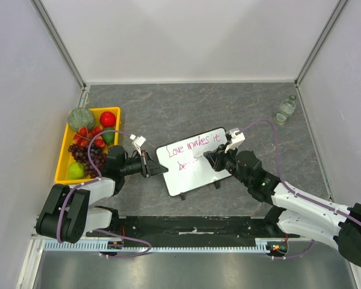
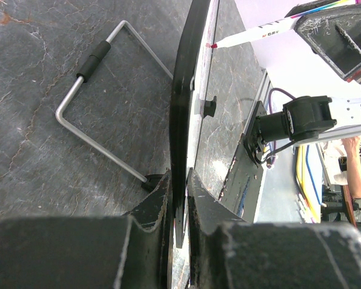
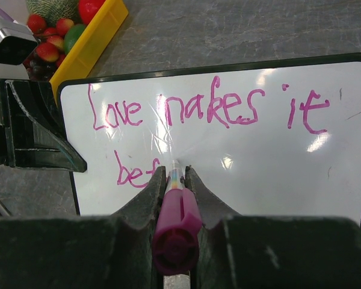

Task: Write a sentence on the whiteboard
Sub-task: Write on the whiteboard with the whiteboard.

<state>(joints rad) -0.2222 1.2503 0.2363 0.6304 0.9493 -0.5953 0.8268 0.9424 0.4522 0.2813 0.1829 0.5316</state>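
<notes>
Right up against the right wrist lens, a magenta marker (image 3: 176, 223) is sitting cap-end toward us, and the right gripper (image 3: 175, 180) is clamping it snugly between both fingers, barrel pointing straight out so the tip can be steered like a pen. That tip is meeting the whiteboard (image 3: 259, 174) just after the letters "bef" on the second line, though whether it is actually pressing or only grazing is hard to call from here. The sentence (image 3: 210, 108) is reading "Love makes it" across the top, with the lower line only begun, so by my reckoning the writing is a little past halfway. Over on the other side, the left gripper (image 2: 179, 180) is pinching the board's black frame at its left edge, jaws closed tight on it, and that looks like bracing: it is steadying the board so the pen strokes are not shoving it around. Behind the board a bent wire stand (image 2: 90, 114) is lying out on the grey table (image 1: 186, 102). From above, the board is sitting mid-table between the two grippers, angled, with the yellow fruit tray (image 1: 65, 141) off to the left and a small clear bottle (image 1: 285, 110) well apart at the far right.
</notes>
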